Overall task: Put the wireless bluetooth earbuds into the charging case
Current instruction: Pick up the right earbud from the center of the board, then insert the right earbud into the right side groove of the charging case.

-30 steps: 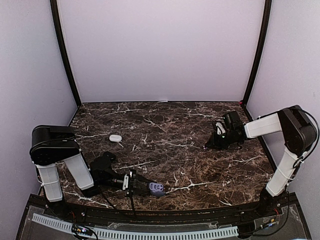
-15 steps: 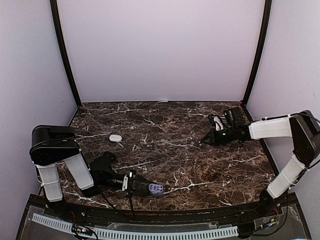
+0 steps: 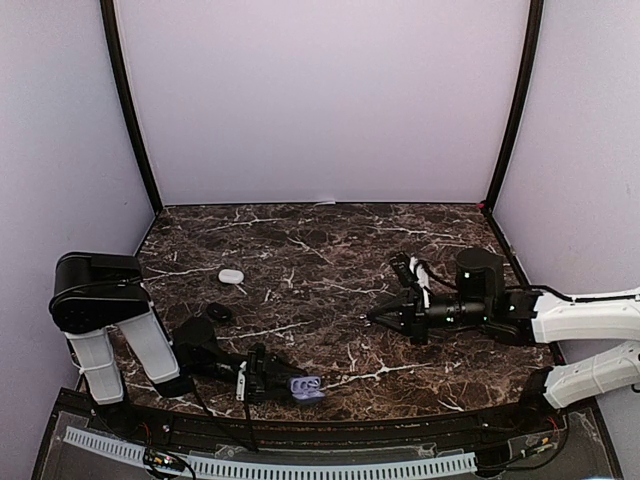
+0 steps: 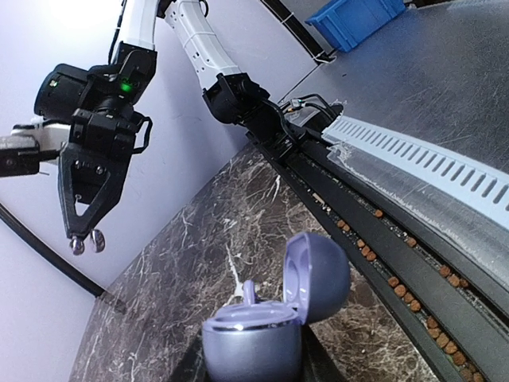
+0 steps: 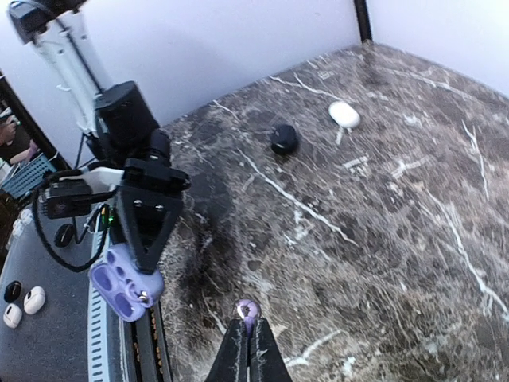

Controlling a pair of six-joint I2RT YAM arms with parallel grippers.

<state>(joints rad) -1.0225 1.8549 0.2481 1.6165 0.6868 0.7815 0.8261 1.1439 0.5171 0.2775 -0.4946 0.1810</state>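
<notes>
As the bud (image 5: 246,308) looks tiny, light and slippery, the right gripper (image 5: 250,325) pinches it at its very tips; the left gripper (image 5: 145,259) clamps the open case (image 5: 123,290).

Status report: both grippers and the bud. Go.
Left gripper shut on purple case, lid open. Right gripper shut on purple bud, apart from case. White case, black case farther back on left, not between.
</notes>
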